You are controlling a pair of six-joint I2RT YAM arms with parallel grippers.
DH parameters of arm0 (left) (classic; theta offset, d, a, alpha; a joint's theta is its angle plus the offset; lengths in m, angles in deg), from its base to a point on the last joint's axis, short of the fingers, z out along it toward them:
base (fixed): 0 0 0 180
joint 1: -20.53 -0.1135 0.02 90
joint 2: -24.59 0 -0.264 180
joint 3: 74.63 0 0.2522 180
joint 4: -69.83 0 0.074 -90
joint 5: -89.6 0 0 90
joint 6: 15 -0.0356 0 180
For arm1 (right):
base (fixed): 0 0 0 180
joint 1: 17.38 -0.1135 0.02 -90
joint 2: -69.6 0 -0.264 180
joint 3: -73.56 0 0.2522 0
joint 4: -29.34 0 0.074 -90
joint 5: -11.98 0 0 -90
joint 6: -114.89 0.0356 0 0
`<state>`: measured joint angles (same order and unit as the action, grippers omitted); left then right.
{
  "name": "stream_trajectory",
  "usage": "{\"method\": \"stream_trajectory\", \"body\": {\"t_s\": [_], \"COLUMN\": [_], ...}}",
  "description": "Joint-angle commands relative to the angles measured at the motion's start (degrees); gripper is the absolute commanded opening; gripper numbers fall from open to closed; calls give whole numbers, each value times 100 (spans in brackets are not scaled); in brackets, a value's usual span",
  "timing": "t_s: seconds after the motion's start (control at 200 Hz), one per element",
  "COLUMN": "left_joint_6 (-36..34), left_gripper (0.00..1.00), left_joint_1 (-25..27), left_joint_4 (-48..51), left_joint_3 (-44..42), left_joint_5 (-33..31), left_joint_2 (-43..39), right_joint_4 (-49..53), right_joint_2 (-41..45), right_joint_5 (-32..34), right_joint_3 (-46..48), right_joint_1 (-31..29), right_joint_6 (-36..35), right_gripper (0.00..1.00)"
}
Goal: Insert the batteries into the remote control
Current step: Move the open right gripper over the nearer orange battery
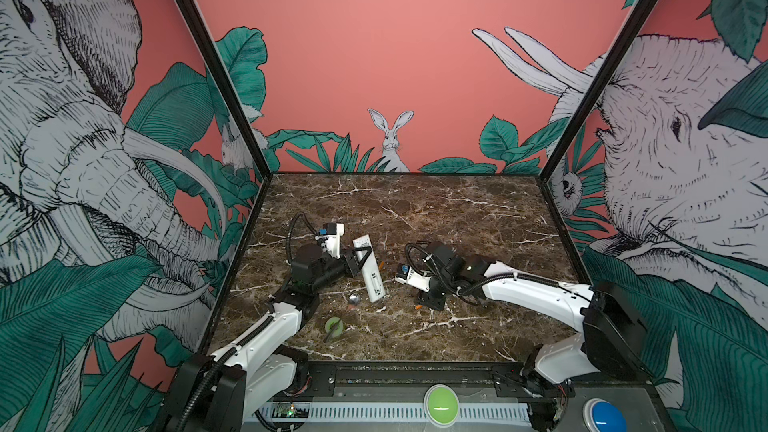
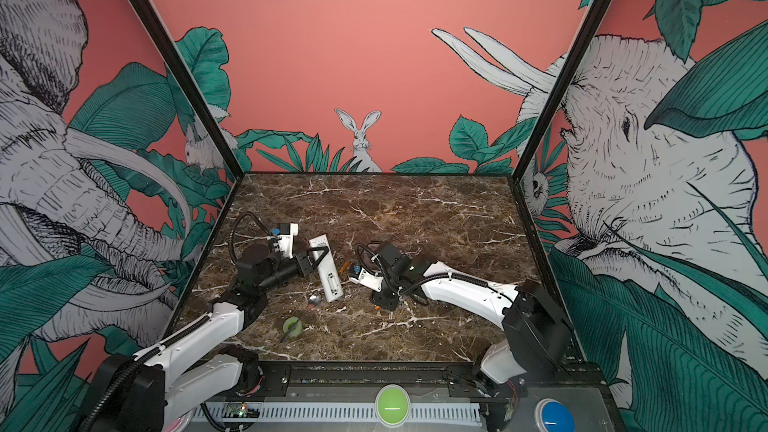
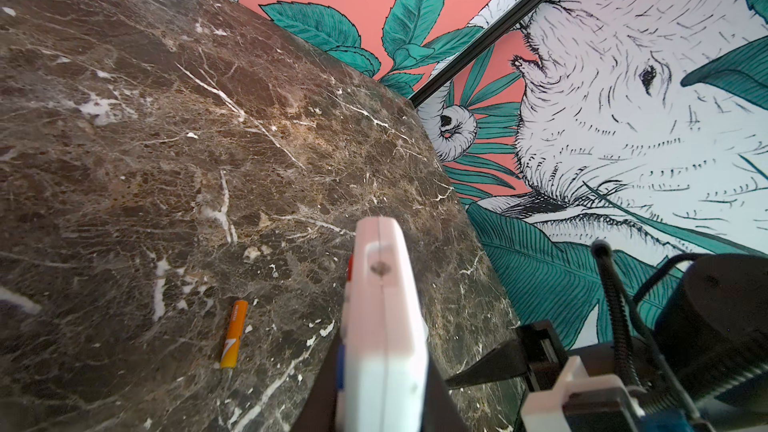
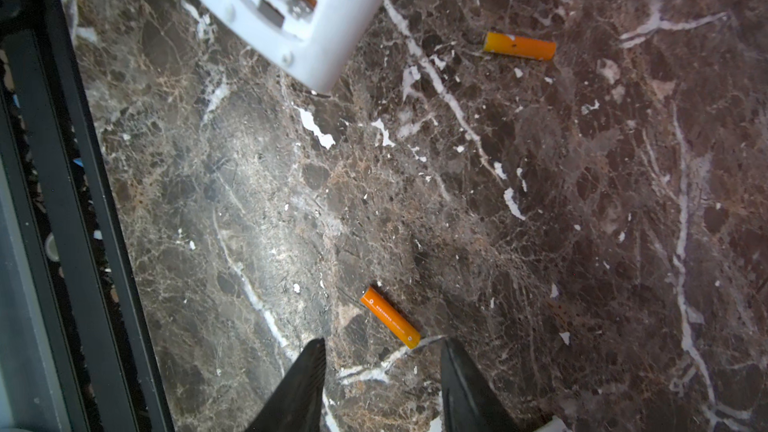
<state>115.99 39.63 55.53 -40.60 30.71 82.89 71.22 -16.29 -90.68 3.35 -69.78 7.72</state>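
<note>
My left gripper (image 1: 360, 258) is shut on the white remote control (image 1: 369, 268), pinching its front and back faces near the middle; the same grip shows in the left wrist view (image 3: 384, 401). The remote (image 4: 299, 6) lies back side up, its open battery bay showing bare springs. One orange battery (image 1: 380, 264) lies on the marble beside the remote (image 3: 234, 334). Another battery (image 4: 390, 317) lies just ahead of my right gripper (image 4: 382, 344), which points down at the table, open and holding nothing. In a top view that battery (image 2: 377, 308) shows at the right gripper's (image 2: 384, 305) foot.
A metal spoon (image 1: 353, 299) and a green disc (image 1: 333, 326) with a dark stick lie on the brown marble in front of the remote. The black front rail (image 4: 62, 201) shows at the left of the right wrist view. Patterned walls close in the back and both sides.
</note>
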Motion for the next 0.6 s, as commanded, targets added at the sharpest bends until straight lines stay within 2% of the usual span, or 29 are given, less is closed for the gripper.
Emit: {"method": "stream_trajectory", "body": {"t_s": [0.0,0.13,0.24,0.41,0.595], "left_joint_6": [58,36,-4,-168,-559], "left_gripper": [0,0,0,0,0], "left_joint_1": [-63,-88,-97,-98,-107], "left_joint_4": [-16,-16,32,190,617], "left_joint_3": [-69,-94,-96,-115,-59], "left_joint_5": [123,108,71,-99,-281], "left_joint_2": [-156,-167,-175,-296,-516], "right_joint_4": [250,57,-59,-26,83], "right_joint_2": [-169,-202,-142,-174,59], "right_joint_5": [26,435,1170,1140,1299], "right_joint_3": [-121,-113,-240,-311,-108], "right_joint_1": [-74,-95,-94,-101,-203], "right_joint_6": [-235,322,1924,4416,6082], "right_gripper": [44,43,43,42,45]}}
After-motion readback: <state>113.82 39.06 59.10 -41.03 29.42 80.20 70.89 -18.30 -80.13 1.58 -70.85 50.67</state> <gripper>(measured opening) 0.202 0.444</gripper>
